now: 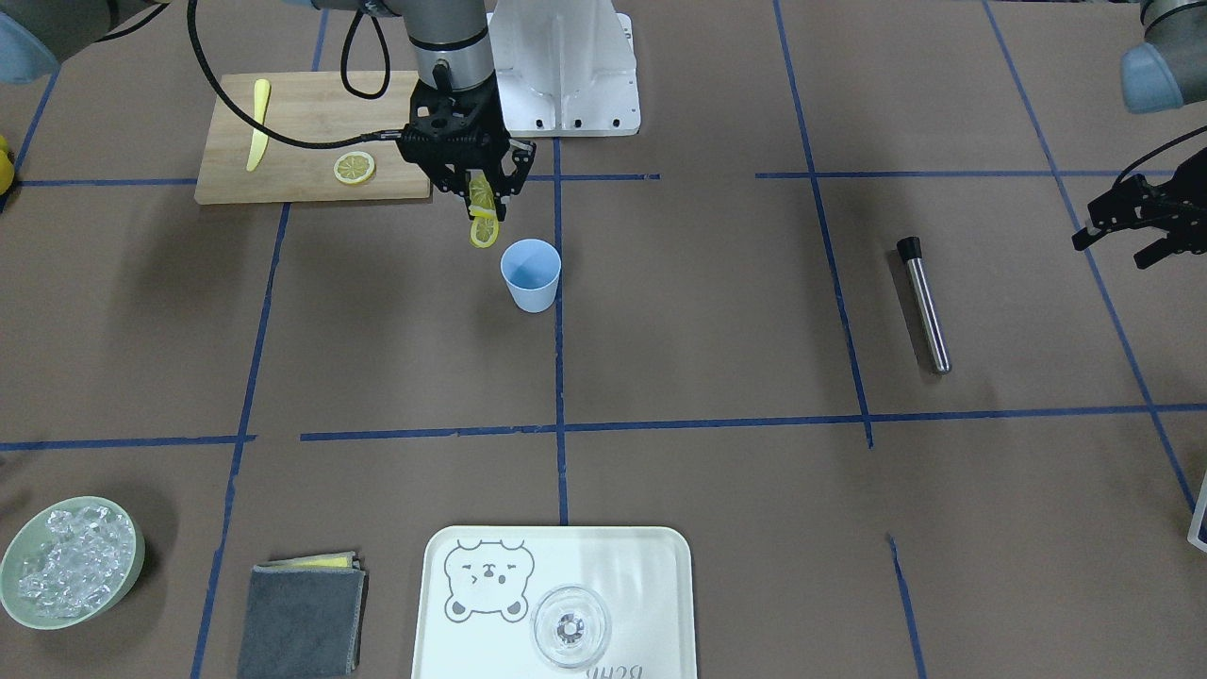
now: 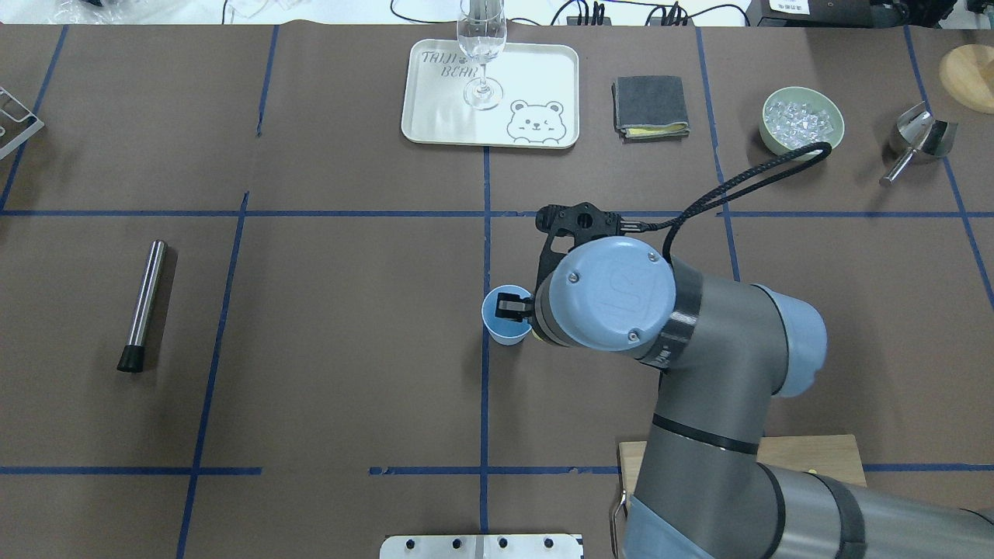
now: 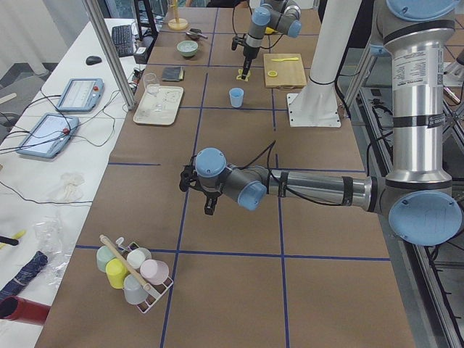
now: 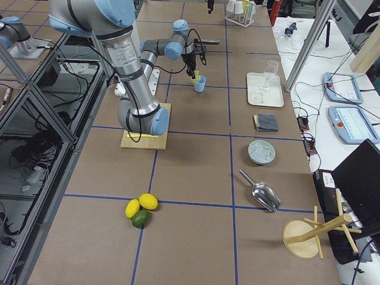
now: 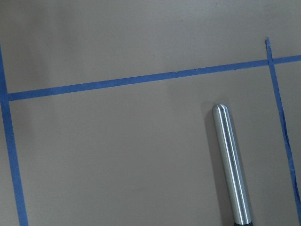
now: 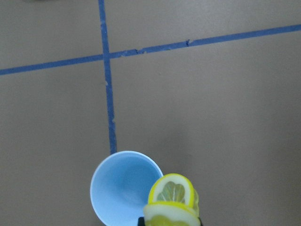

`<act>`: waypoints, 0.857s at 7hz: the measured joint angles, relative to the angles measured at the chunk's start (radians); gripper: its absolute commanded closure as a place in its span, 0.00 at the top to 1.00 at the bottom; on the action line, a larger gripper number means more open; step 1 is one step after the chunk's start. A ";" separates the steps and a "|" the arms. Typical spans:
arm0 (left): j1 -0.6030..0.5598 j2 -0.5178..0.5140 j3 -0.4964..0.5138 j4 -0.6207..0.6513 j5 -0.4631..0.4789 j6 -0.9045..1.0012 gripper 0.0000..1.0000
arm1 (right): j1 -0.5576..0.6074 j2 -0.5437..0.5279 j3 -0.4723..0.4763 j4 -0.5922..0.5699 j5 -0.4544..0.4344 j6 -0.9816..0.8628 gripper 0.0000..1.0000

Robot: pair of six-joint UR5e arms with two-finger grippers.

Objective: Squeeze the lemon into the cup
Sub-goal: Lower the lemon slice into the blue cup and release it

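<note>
The light-blue cup (image 1: pixel 531 274) stands upright near the table's middle line. My right gripper (image 1: pixel 483 206) hangs just above and behind the cup (image 6: pixel 124 188), shut on the lemon (image 1: pixel 484 229). The lemon (image 6: pixel 173 197) is a bent slice that pokes out below the fingers, over the cup's rim on my right side. From overhead my right arm hides the lemon, and one fingertip (image 2: pixel 510 307) shows over the cup (image 2: pixel 505 320). My left gripper (image 1: pixel 1117 247) hovers open and holds nothing, far off beside a steel rod (image 1: pixel 924 304).
A wooden cutting board (image 1: pixel 283 141) behind the cup carries a second lemon slice (image 1: pixel 355 168) and a yellow knife (image 1: pixel 257 123). On the far side are a tray (image 1: pixel 660 566) with a glass (image 1: pixel 570 626), a grey cloth (image 1: pixel 304 618) and a bowl of ice (image 1: pixel 71 561).
</note>
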 measured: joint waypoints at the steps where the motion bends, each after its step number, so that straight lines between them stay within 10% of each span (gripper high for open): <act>1: 0.000 0.000 -0.001 0.000 0.000 0.000 1.00 | 0.012 0.045 -0.068 0.032 0.001 0.003 0.34; 6: 0.000 0.001 -0.012 -0.001 0.000 -0.002 1.00 | 0.015 0.080 -0.163 0.085 0.001 0.004 0.61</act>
